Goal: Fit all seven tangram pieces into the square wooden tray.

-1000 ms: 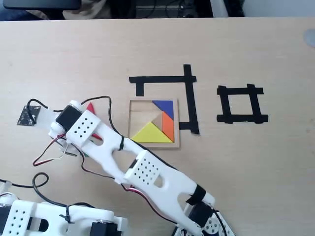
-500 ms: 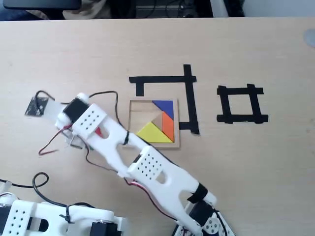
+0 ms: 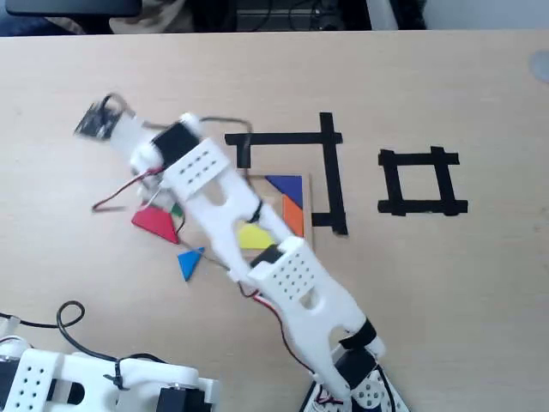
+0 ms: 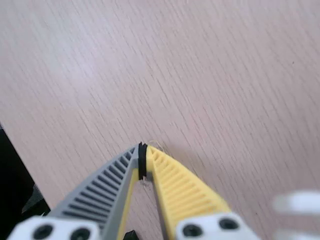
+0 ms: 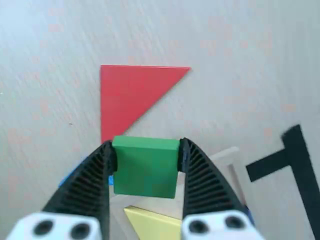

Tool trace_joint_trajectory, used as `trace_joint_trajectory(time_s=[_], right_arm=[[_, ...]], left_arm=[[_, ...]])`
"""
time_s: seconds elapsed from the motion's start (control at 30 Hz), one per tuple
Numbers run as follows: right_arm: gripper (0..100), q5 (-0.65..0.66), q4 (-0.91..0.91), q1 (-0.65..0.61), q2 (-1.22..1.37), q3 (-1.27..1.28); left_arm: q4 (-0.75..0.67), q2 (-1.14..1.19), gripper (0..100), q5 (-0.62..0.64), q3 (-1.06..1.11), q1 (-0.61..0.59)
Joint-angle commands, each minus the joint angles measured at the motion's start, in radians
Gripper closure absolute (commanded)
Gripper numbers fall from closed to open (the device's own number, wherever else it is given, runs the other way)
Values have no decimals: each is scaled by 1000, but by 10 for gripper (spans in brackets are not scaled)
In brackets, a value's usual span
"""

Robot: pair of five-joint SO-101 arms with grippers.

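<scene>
My right gripper (image 5: 145,149) is shut on a green square piece (image 5: 145,167), held above the table near the tray's corner (image 5: 227,155). Just beyond it a red triangle (image 5: 132,95) lies flat. In the high view the right arm (image 3: 214,189) reaches across the wooden tray (image 3: 310,233), with the green piece (image 3: 176,209) peeking out beside the red triangle (image 3: 154,221). The tray holds a blue piece (image 3: 287,184), an orange piece (image 3: 293,219) and a yellow triangle (image 3: 253,236). A small blue triangle (image 3: 189,262) lies loose. My left gripper (image 4: 142,161) is shut over bare wood.
Black tape (image 3: 330,172) frames the tray's far and right sides, and a taped square (image 3: 420,182) lies further right. The left arm's base (image 3: 86,382) sits at the near left edge. A red and black cable (image 3: 116,202) trails from the right arm's wrist.
The right arm has swung its wrist toward the table's far side and toward the tray. The red triangle and the small blue triangle, hidden beneath it before, now show.
</scene>
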Motion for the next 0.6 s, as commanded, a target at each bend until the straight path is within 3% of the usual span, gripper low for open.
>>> trace_joint_trajectory(time_s=[0.0, 0.13, 0.4, 0.57], right_arm=[[988, 2, 34, 87, -91, 38], [988, 2, 31, 140, -96, 65], [988, -57, 29, 253, -94, -58], [988, -161, 15, 287, -50, -36]], left_arm=[[-11, -9, 970, -20, -15, 8], [-12, -9, 970, -80, 4, 10], [-51, -9, 970, -78, 22, 10], [-49, -9, 970, -78, 24, 10]])
